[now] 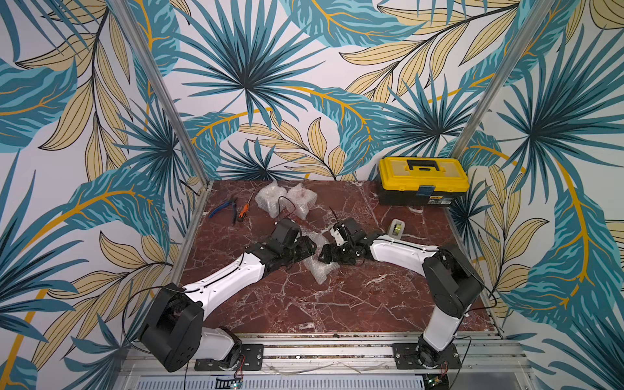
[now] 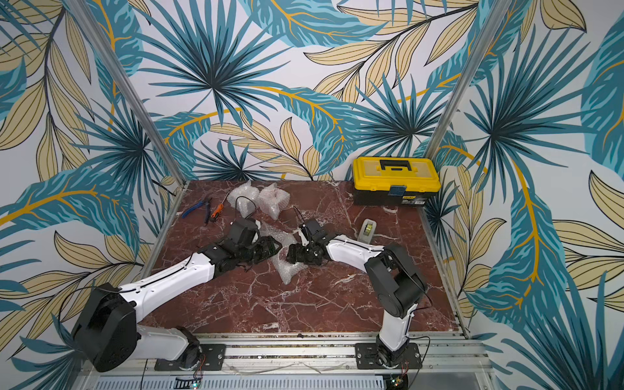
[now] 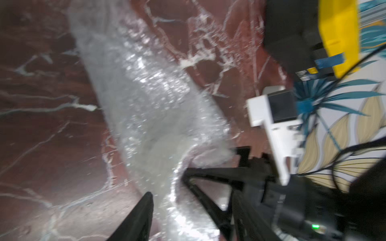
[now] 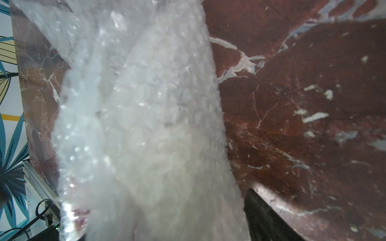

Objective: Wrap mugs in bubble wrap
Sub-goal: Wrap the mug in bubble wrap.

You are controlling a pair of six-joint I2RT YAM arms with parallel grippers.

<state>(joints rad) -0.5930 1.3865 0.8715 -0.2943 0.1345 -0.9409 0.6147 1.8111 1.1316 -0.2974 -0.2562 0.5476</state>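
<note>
On the red-marble worktop [image 1: 304,304], a crumpled length of bubble wrap [image 1: 319,268] is seen near the middle in both top views, and everything else is placed from it. Far to its left, towards the back wall, blue-handled pliers [image 1: 221,209] and an orange-handled screwdriver [image 1: 243,209] are laid side by side. Behind the bubble wrap, slightly to its left, two wrapped bundles [image 1: 270,199] are set touching each other. A reddish tint is shown through the right-hand one, and their contents cannot otherwise be made out.

The left gripper [image 1: 310,248] is positioned at the left edge of the bubble wrap. In the left wrist view its jaws are seen spread apart, with the bubble wrap [image 3: 146,104] lying loosely between them. The right gripper [image 1: 325,255] is positioned at the right edge, facing the left one. The right wrist view is partly covered by the bubble wrap [image 4: 146,125], so whether anything is gripped cannot be told.

To the right of the bubble wrap a grey spirit level [image 1: 395,229] is seen. Further right and back, a yellow toolbox [image 1: 423,184] is set against the wall.
</note>
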